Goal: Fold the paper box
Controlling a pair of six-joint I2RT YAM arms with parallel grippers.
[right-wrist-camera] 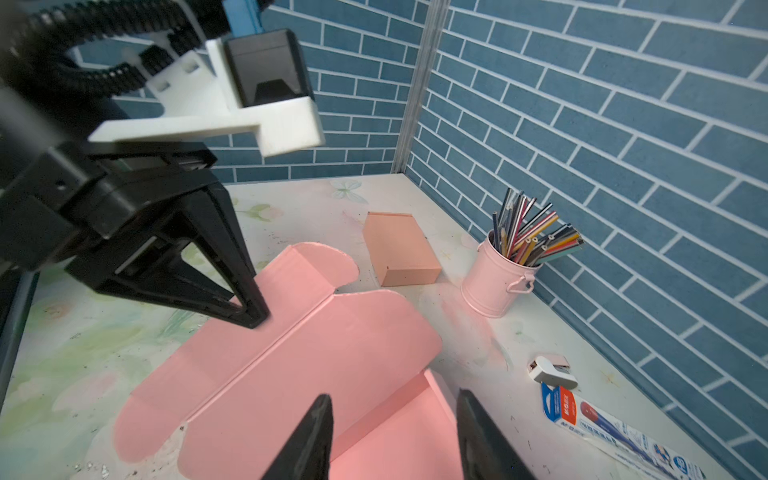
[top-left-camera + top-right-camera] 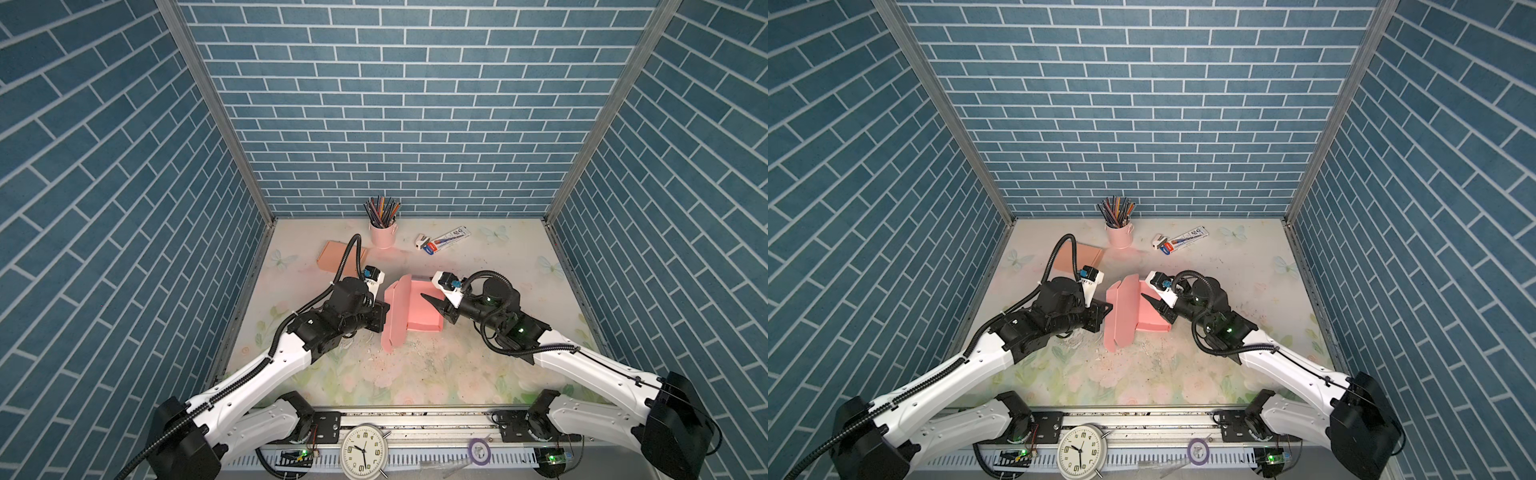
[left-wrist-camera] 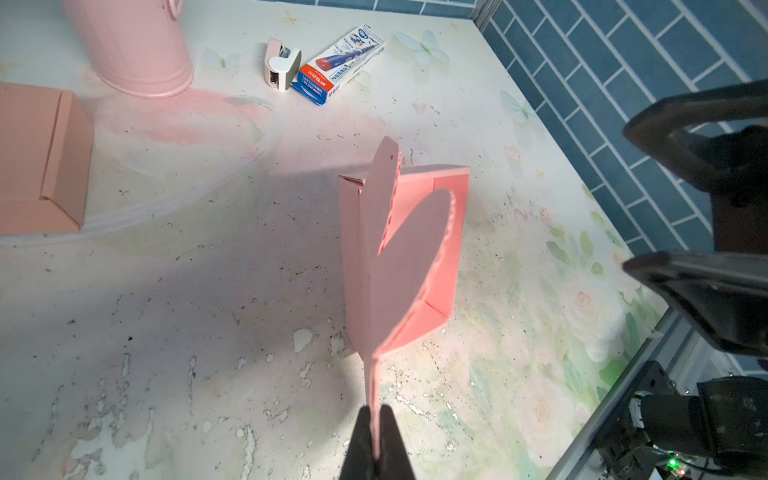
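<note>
The pink box (image 2: pixel 422 311) sits mid-tabletop (image 2: pixel 415 374) between the two arms. Its tray lies flat with the open side up, and its long axis runs from the near edge toward the back wall. Its lid (image 2: pixel 397 316) stands nearly upright along the tray's left long side, on the same near-to-far line, with a rounded flap (image 1: pixel 332 266) at each end. The left pincer (image 3: pixel 376 409) is pressed together on the lid's free edge, pinching the sheet, which its wrist view shows edge-on. The right pincer (image 2: pixel 436 309) is spread and holds nothing. It points toward the lid from over the tray's right side, and I cannot tell whether a finger touches the wall. At the back, well apart from the pink box, are a closed peach box (image 2: pixel 340 255), a bucket (image 2: pixel 383 235) of pencils, a stapler (image 2: pixel 422 241) and a pen carton (image 2: pixel 451 237).
</note>
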